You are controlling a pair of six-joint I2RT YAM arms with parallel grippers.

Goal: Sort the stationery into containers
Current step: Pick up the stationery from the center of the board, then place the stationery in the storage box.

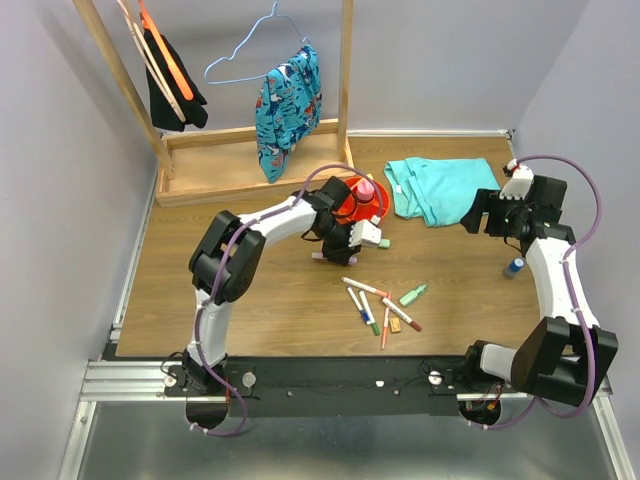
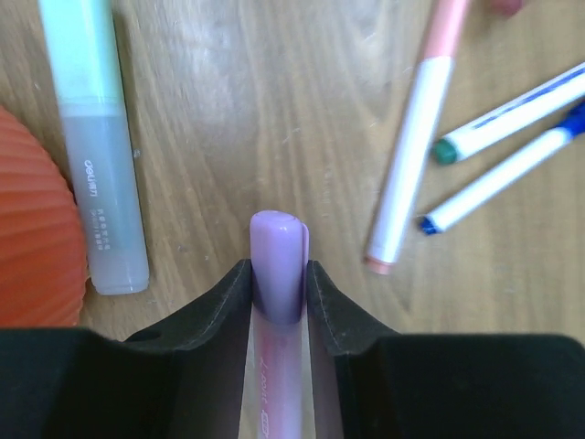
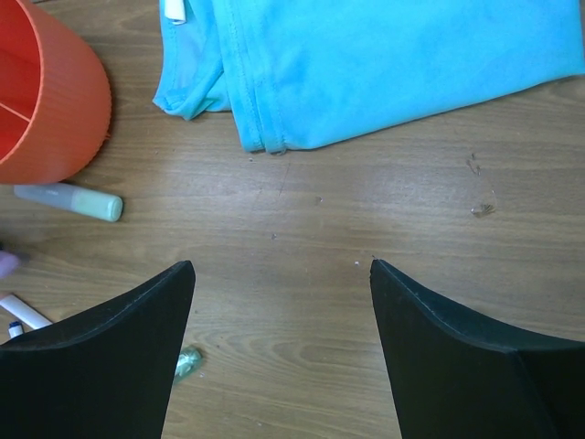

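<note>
Lilac highlighter (image 2: 277, 265) is pinched between the left fingers (image 2: 208, 322): low over the table, beside the orange bowl (image 2: 32, 229); right fingers (image 3: 110, 357) spread.

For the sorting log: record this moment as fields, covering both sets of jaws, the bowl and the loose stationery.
left jaws: closed on the purple highlighter
right jaws: open, holding nothing
bowl: orange-red, pink bottle in it
beside bowl: green highlighter, lying flat
loose pens: scattered on the table, front of the bowl
cloth: teal cloth, right of the bowl
</note>
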